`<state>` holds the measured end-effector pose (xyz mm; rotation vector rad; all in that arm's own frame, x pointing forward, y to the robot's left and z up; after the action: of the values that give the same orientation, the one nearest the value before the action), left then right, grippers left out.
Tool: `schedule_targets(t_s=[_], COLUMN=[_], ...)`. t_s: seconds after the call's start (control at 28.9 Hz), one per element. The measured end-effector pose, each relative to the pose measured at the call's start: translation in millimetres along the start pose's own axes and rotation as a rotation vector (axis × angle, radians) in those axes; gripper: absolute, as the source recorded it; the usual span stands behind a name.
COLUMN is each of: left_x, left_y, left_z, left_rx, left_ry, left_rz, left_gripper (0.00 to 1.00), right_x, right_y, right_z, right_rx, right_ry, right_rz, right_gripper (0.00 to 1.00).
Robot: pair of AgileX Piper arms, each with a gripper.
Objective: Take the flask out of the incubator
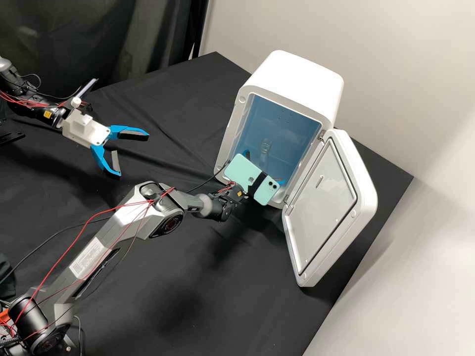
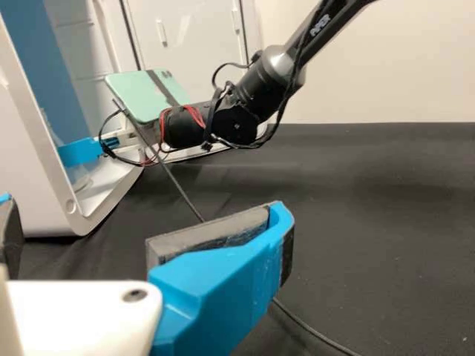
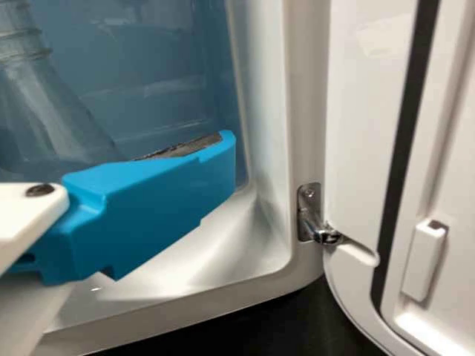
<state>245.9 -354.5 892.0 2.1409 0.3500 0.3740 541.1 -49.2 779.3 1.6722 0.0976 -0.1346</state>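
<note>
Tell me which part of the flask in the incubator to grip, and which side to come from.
Grip the flask by its narrow neck, above the widening cone: it stands upright, and the sloped body would probably slip out of a flat grip. Come in level through the open front of the incubator; walls close the other sides and the door is swung aside.

My left arm (image 1: 29,106) comes in at the upper left of the high view, roughly level. My left gripper (image 1: 131,154) points toward the centre, its blue fingers (image 1: 129,132) spread wide. My right arm (image 1: 94,252) climbs from the lower left, bends at the elbow (image 1: 158,212) and stretches through the wrist (image 1: 220,205) toward the centre. My right gripper (image 3: 96,159) has its jaws apart.
</note>
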Motion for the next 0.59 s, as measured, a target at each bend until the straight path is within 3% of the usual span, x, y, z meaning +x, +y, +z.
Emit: schedule_targets(t_s=[0.14,0.59], left_x=[-0.2,-0.2], left_y=[0.6,0.6], left_z=[-0.6,-0.8], left_rx=[-0.007,-0.009], left_ry=[0.007,0.010], left_rz=[0.003,0.004], left_gripper=[1.00,1.00], right_x=[2.7,11.3], right_y=[2.3,-5.2], right_z=[-1.6,9.4], right_rx=[0.007,-0.009], right_ry=[-0.003,-0.021], right_rz=[0.002,-0.017], right_gripper=[1.00,1.00])
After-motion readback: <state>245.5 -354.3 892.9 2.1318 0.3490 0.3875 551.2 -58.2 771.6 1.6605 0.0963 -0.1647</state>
